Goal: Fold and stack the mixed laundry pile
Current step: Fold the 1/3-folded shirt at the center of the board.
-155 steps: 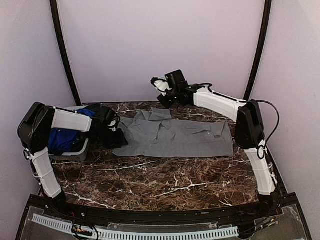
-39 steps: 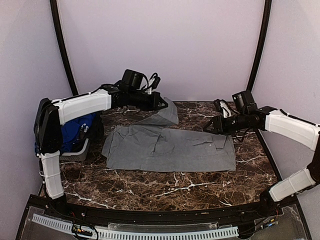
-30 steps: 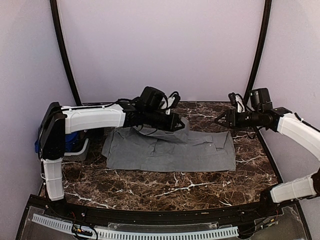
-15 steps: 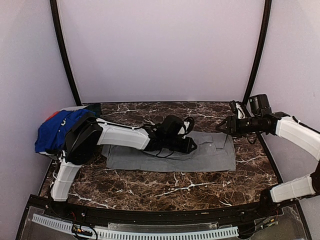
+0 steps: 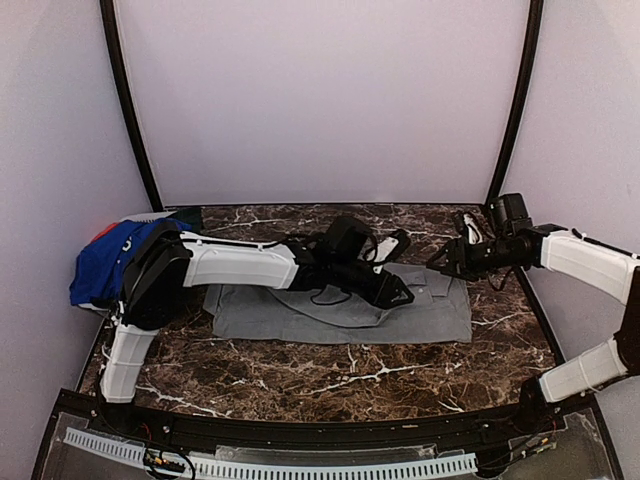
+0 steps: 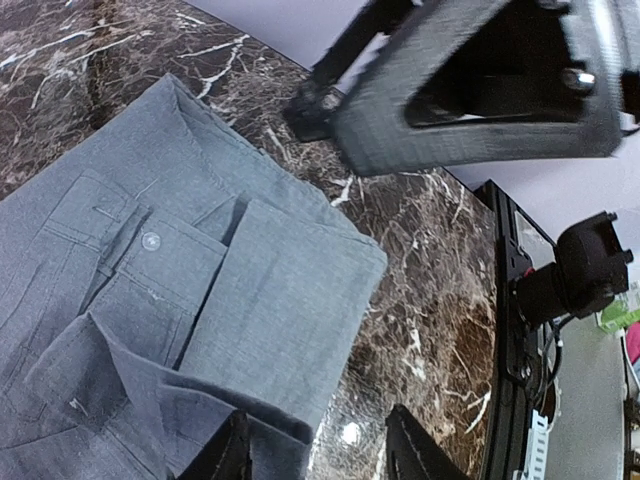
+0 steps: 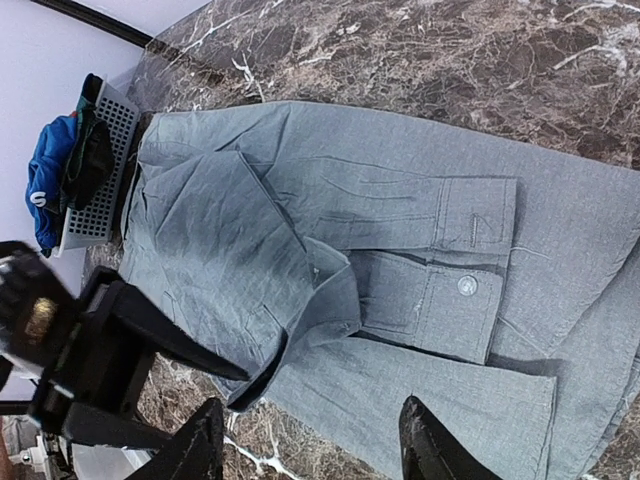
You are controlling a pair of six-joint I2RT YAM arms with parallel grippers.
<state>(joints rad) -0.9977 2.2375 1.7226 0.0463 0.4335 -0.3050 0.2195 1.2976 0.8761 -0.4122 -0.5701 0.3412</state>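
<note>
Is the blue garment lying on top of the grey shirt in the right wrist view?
No: the blue garment sits in the basket beside the spread grey shirt, not on it.

The shirt (image 5: 430,310) is plain mid-grey with a pale button (image 6: 151,240) (clearest from the wrist cameras). The table (image 5: 300,365) is dark brown marble veined in white. The T-shirt (image 5: 110,262) is royal blue with white print, another garment (image 5: 103,233) red-orange, the basket (image 7: 105,190) light grey.

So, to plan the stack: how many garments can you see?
4: grey shirt spread on the table, blue T-shirt, red-orange garment and dark green-black garment heaped at far left; more may be hidden underneath.
</note>
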